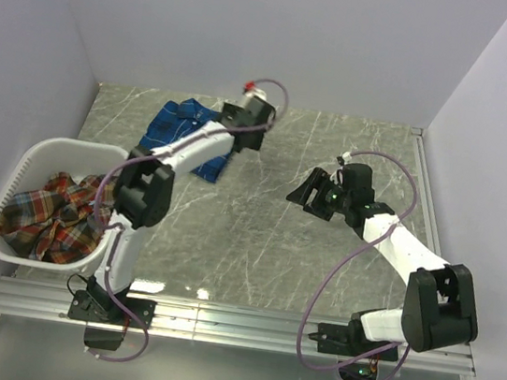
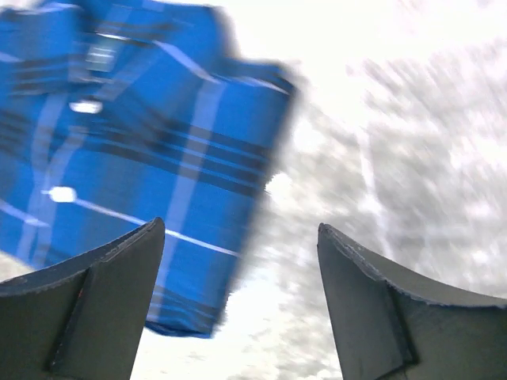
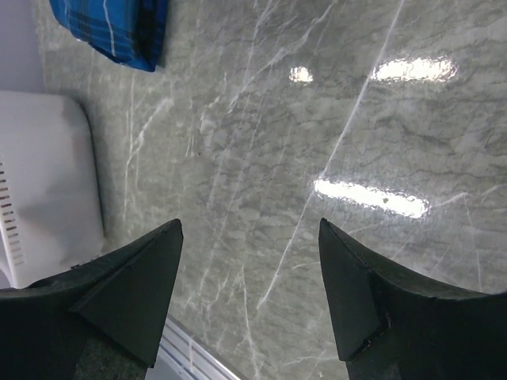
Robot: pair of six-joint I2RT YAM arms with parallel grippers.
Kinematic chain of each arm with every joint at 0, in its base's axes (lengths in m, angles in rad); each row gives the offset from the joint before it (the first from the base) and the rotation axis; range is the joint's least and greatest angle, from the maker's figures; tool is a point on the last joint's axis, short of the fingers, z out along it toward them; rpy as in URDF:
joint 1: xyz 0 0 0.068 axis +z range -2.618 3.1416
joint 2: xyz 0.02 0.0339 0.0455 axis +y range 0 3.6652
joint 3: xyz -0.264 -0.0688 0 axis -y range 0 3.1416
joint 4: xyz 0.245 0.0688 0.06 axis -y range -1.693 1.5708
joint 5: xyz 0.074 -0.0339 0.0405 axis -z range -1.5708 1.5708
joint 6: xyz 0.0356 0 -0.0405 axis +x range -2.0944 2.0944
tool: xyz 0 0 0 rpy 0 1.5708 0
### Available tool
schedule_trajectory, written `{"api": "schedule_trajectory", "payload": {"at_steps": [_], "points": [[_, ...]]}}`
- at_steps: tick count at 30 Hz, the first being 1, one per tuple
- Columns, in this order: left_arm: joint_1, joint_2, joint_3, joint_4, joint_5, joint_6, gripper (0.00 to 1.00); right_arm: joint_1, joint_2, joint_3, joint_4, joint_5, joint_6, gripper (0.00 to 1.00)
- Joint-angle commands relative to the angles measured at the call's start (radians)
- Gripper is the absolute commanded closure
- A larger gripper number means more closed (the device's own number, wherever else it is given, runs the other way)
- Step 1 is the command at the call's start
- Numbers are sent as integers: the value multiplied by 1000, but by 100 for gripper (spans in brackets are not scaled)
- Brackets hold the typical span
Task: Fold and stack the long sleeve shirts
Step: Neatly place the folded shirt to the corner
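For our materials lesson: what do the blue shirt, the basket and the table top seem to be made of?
The blue shirt: woven cloth, likely cotton; matte, plaid lines, soft folds. The basket: white plastic, it seems; smooth moulded rim, slotted wall. The table top: grey veined stone look, glossy with lamp reflections; could be marble or laminate.

You're looking down from high behind the near edge onto the whole grey marbled tabletop (image 1: 265, 239). Your left wrist camera is sitting close over the royal blue plaid shirt (image 2: 135, 158); the right is sharing it, upper left, from farther off.
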Motion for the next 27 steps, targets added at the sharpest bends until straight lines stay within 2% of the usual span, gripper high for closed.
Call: {"api": "schedule_trajectory", "payload": {"at_steps": [1, 14, 17, 22, 27], "points": [[-32, 95, 45, -26, -91, 75, 17, -16, -48, 29, 10, -43, -7, 24], [-34, 299, 100, 11, -272, 120, 25, -39, -100, 1, -20, -33, -18, 24], [-8, 317, 112, 19, -292, 114, 31, -40, -100, -1, -22, -33, -16, 24], [84, 337, 147, 3, -292, 87, 50, -42, -93, 9, -30, -40, -15, 25], [206, 324, 167, 17, -259, 95, 59, -43, -90, 15, -40, -38, -18, 25]]}}
